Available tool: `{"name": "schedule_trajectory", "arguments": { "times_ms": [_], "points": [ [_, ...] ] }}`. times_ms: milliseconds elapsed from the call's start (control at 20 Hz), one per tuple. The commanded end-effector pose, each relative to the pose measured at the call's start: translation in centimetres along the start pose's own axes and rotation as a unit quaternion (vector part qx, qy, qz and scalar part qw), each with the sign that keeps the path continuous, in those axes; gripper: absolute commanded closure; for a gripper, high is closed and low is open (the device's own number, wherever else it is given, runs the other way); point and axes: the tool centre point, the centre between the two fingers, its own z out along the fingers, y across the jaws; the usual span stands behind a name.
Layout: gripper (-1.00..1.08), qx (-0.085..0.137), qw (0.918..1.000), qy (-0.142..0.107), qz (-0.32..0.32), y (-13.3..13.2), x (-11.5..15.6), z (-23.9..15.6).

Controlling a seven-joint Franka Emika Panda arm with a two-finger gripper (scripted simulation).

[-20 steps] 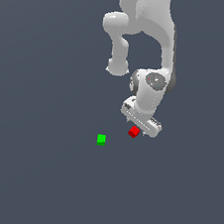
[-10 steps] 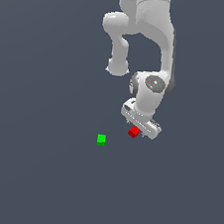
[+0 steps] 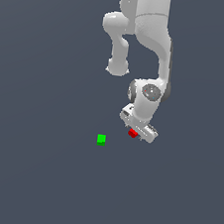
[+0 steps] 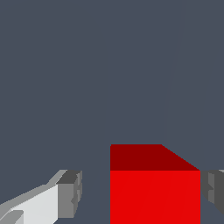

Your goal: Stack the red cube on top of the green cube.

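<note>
The red cube (image 3: 132, 133) lies on the dark floor, partly covered by my white gripper (image 3: 136, 133), which is low over it. In the wrist view the red cube (image 4: 155, 192) sits between my fingers (image 4: 70, 194). One pad is right against its side and the other stands a clear gap away, so the gripper is open around it. The green cube (image 3: 101, 139) rests alone on the floor, apart from the red one, toward the exterior view's left and slightly nearer the camera.
The white arm (image 3: 149, 34) rises from the gripper toward the top of the exterior view. A uniform dark grey floor (image 3: 36, 174) surrounds both cubes.
The wrist has come down over the red cube, which is now partly hidden under the gripper. Both cubes stay where they were.
</note>
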Motion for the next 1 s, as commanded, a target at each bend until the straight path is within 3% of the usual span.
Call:
{"name": "schedule_trajectory", "arguments": {
  "times_ms": [0, 50, 950],
  "points": [
    [-0.92, 0.001, 1.0, 0.0, 0.0, -0.1, 0.1, 0.2],
    [1.08, 0.001, 1.0, 0.0, 0.0, -0.1, 0.1, 0.2],
    [1.08, 0.001, 1.0, 0.0, 0.0, 0.0, 0.0, -1.6]
  ]
}}
